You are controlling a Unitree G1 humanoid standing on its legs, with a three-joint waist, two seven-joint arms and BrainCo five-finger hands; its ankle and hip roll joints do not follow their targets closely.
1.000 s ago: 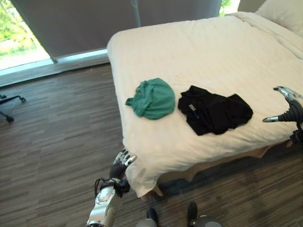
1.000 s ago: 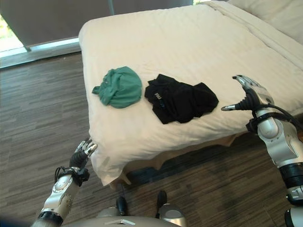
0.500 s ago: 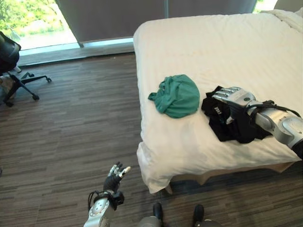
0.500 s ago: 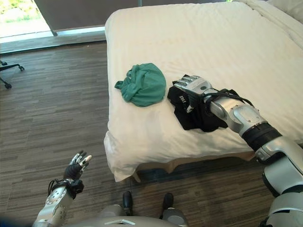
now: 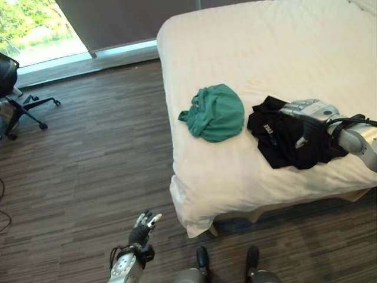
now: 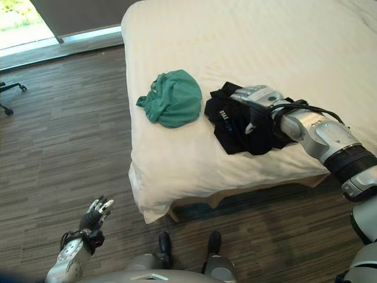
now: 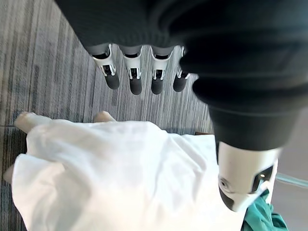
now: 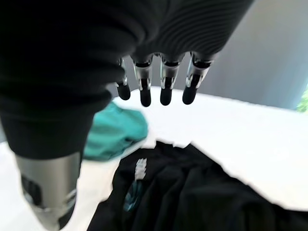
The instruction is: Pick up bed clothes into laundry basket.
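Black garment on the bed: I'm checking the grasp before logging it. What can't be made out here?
- Black garment: the part under the right hand is hidden in the eye views.
- Contact: right wrist view shows open fingers above the cloth; touching unclear.
- Bed: its far end is cut off.

The bed [image 5: 283, 53] runs off the top and right edges, so its far end and headboard side cannot be seen. On the bed, part of the black garment [image 6: 232, 127] lies under the right hand [image 6: 259, 100], and that covered stretch is hidden. Well away from the bed, an office chair [image 5: 15, 94] is cut by the left edge, leaving only part of its seat and wheeled base. Beside the bed's near corner, the left hand [image 5: 141, 227] appears too small to read finely.
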